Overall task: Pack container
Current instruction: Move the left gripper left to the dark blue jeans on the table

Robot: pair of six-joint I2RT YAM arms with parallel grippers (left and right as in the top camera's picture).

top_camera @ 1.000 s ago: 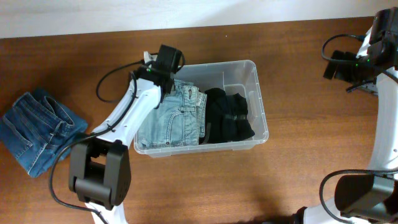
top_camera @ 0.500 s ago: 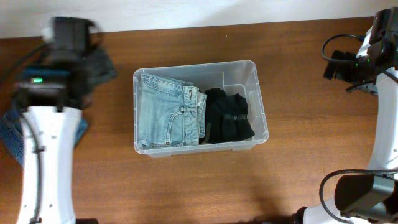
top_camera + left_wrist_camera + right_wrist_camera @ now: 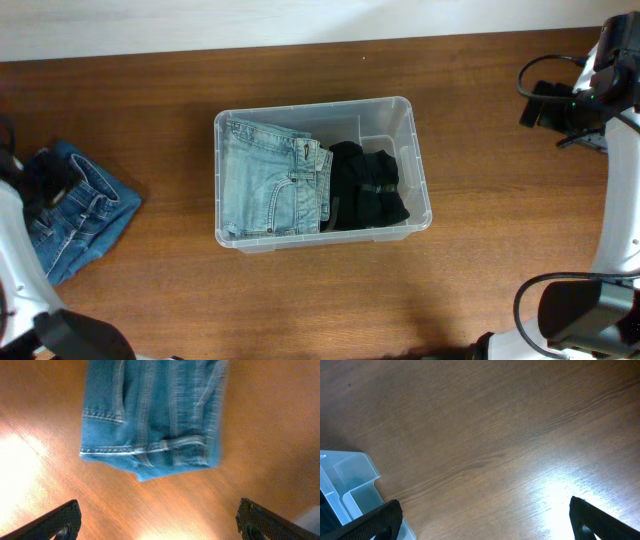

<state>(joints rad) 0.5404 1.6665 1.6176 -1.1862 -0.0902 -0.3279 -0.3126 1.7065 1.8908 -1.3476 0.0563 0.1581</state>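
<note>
The container [image 3: 422,170] sits mid-table, holding light jeans [image 3: 270,185] at its left and a black garment [image 3: 368,185] at its right. Well to its left, dark jeans [image 3: 152,410] lie folded on the table [image 3: 300,300]. The left gripper [image 3: 159,522] is above them, fingers spread and empty. The right gripper [image 3: 485,520], also spread, hangs over the table to the container's right.

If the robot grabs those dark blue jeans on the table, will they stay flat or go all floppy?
Probably floppy: the folded jeans are soft cloth in rumpled layers, so loose ends would likely droop and the fold may open. They probably won't roll or break, being flat fabric on the table.
</note>
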